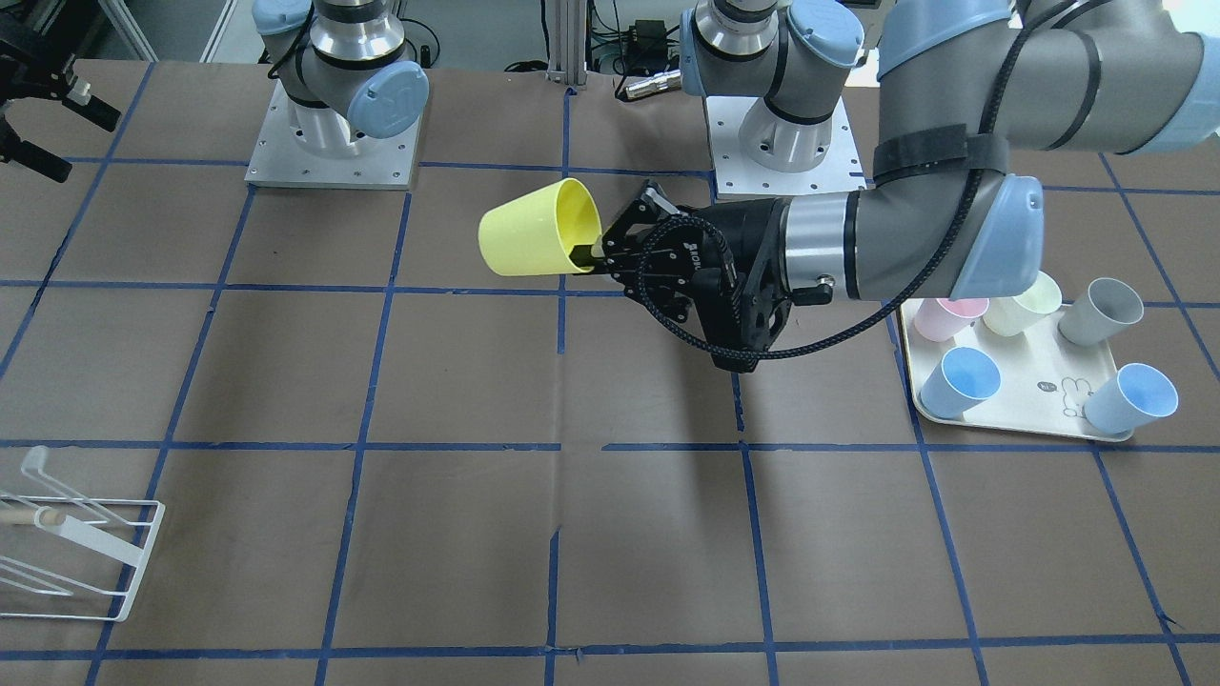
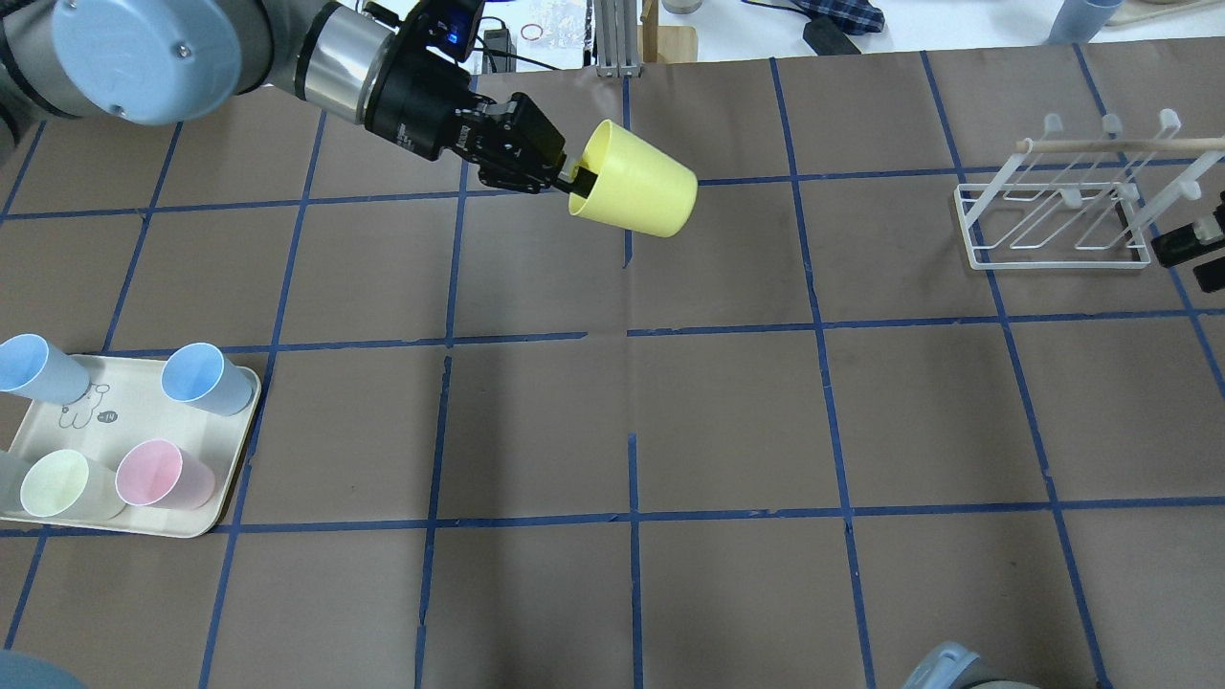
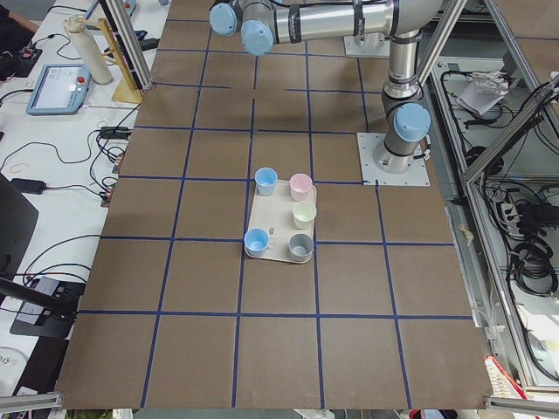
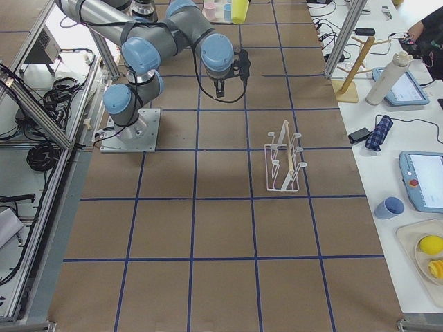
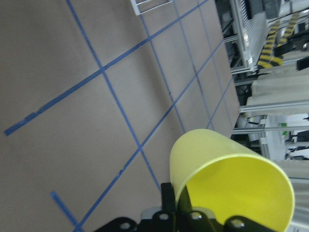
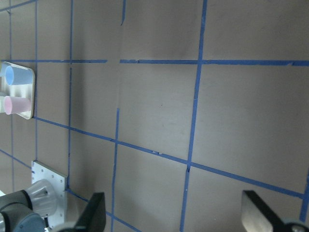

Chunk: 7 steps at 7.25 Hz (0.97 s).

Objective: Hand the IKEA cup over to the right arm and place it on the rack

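At far left on the bench (image 2: pixel 727 421), a cream tray (image 2: pixel 134 411) with 5 pastel cups, well apart from the action. Next, the left end effector (image 2: pixel 574 182), clamped on the rim of the IKEA cup (image 2: pixel 636 182), with 1 finger inside the mouth and 1 outside. Held in the air above mid-bench, lying on its side, long axis roughly level and in line with that end effector. Mouth toward the left end effector, closed base toward the robot's right, at the rack (image 2: pixel 1053 225). Beyond the rack, at the frame's edge, the right end effector (image 2: pixel 1191 258), fingers spread wide in its wrist view and holding nothing. Probably clear of the rack, though too cropped to be sure. Well apart from the cup, so a long reach for the right arm (image 4: pixel 142 54). Free for its grasp: base and tapered wall, not the rim.
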Each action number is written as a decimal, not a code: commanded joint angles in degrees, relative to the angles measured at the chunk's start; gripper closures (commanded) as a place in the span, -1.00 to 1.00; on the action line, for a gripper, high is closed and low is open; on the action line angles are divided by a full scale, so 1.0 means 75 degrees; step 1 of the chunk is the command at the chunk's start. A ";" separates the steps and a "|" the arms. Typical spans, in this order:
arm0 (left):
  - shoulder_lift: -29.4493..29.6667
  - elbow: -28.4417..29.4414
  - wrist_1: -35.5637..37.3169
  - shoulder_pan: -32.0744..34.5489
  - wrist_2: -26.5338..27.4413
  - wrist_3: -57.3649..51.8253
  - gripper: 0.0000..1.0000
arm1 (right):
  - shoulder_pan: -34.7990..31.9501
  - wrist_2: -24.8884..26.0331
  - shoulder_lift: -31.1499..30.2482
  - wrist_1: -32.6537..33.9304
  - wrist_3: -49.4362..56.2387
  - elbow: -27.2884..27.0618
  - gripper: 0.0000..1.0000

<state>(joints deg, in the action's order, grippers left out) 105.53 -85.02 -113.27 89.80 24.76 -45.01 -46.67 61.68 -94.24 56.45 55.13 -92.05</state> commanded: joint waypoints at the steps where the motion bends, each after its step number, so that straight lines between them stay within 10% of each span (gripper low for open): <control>1: 0.0096 -0.0627 0.0613 0.0597 -0.2308 0.0084 1.00 | 0.0094 -0.0905 0.0132 -0.1215 0.0079 -0.0160 -1.00; 7: 0.0250 -0.1904 0.1449 0.2101 -0.5165 -0.0196 1.00 | 0.0059 -0.2783 0.0167 -0.2710 0.0440 -0.0289 -1.00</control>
<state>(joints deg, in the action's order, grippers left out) 107.29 -97.34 -103.28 104.78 -12.12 -45.70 -46.20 44.00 -93.10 37.06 56.70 -94.25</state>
